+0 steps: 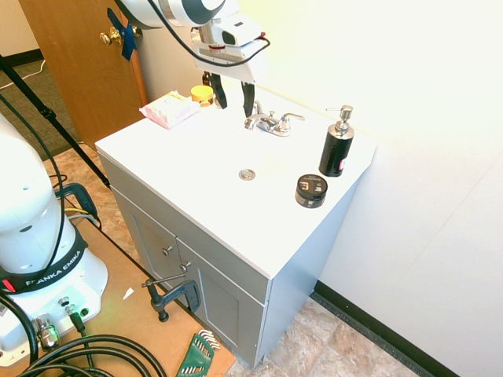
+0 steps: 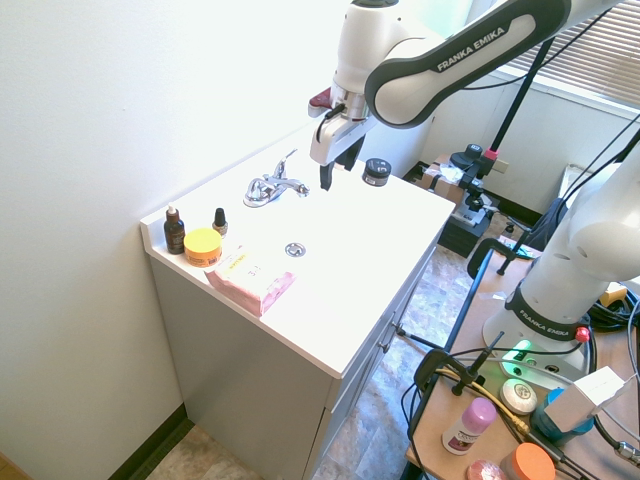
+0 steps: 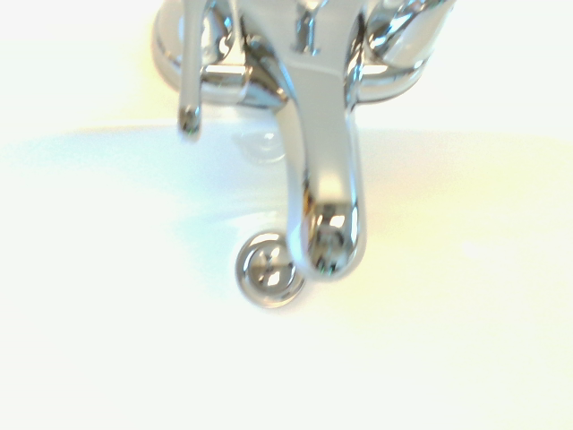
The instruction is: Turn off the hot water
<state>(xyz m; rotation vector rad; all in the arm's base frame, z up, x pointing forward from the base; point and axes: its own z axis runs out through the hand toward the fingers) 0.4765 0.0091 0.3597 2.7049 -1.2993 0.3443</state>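
Note:
A small chrome faucet point(image 1: 268, 122) stands at the back of the white vanity top point(image 1: 196, 169), and no water runs from its spout. The hot water lever point(image 1: 253, 106) is the left-hand one of its pair and is tipped upward. My gripper point(image 1: 234, 97) hangs open above and to the left of that lever, with its dark fingertips point(image 1: 247, 100) still well away from it and nothing between them. The second exterior view shows the gripper point(image 2: 336, 162) near the faucet point(image 2: 274, 186). In the wrist view the spout point(image 3: 324, 170) fills the centre above the drain point(image 3: 266, 272).
A black soap dispenser point(image 1: 337, 144) and a round black jar point(image 1: 311, 190) stand right of the faucet. On the left are a pink package point(image 1: 168, 109), a yellow jar point(image 1: 202, 93) and two small dropper bottles point(image 2: 175, 231). A wall runs close behind the faucet.

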